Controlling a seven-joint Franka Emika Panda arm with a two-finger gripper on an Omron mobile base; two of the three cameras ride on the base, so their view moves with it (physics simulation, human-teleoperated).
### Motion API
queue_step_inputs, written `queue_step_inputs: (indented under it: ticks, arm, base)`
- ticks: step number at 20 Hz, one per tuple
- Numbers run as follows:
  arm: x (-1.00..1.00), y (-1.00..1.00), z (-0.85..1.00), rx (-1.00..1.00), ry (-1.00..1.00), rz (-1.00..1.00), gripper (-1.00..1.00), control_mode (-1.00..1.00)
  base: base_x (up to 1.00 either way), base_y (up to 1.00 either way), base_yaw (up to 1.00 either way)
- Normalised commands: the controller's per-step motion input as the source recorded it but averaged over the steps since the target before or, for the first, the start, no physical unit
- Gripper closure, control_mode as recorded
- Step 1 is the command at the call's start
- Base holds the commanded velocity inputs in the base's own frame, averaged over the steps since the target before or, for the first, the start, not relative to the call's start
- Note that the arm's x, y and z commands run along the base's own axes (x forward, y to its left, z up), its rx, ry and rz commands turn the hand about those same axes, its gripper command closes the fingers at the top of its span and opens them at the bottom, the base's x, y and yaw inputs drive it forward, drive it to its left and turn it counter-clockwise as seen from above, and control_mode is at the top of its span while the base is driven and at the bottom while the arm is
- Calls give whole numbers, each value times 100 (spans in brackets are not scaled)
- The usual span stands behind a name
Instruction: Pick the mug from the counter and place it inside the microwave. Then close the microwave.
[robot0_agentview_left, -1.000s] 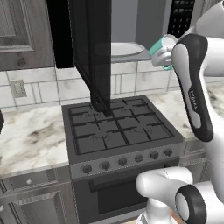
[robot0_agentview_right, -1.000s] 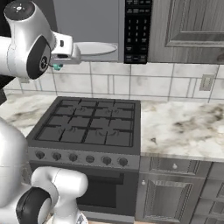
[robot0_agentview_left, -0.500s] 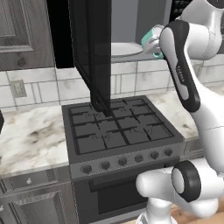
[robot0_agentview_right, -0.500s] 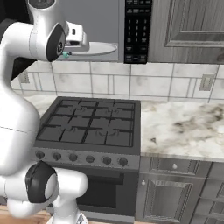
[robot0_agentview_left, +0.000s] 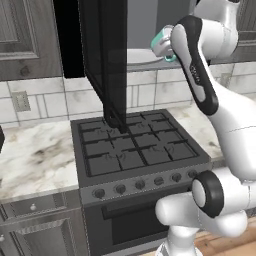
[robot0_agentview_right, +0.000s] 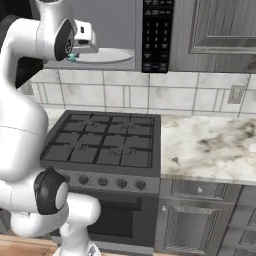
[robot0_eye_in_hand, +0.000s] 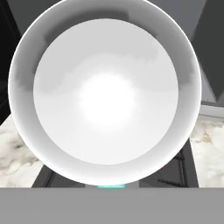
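Observation:
The teal mug hangs in the air at the front of the open microwave, level with its white turntable plate. My gripper is shut on the mug, and the arm's own links hide most of it. In the hand view the mug's white inside faces the camera, with a sliver of teal at its bottom edge. The black microwave door stands swung out over the stove. The keypad panel is to the right of the cavity. The marble counter lies on either side of the stove.
A black gas stove sits directly under the microwave, with knobs along its front. Grey wall cabinets flank the microwave. A tiled backsplash with an outlet runs behind the counter. Grey drawers sit below the counter.
The arm has swung up and in toward the microwave opening, carrying the mug with it. The mug is now higher and closer to the turntable plate.

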Motion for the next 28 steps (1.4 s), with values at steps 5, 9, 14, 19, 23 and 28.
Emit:
queue_step_inputs:
  ticks: [5, 9, 14, 19, 23, 28]
  arm:
    - [24, 12, 0, -3, 0, 2, 100, -100]
    - [35, 0, -6, -6, 2, 0, 100, -100]
    - [48, 0, -28, -8, 8, 0, 100, -100]
    - [40, 1, -5, -3, 3, 0, 100, -100]
    - [39, 2, 0, 0, 0, 0, 100, -100]
    - [51, 6, 0, 0, 0, 0, 100, -100]
  base:
    - [0, 0, 0]
    - [0, 0, 0]
    - [0, 0, 0]
    - [0, 0, 0]
    - [0, 0, 0]
    - [0, 0, 0]
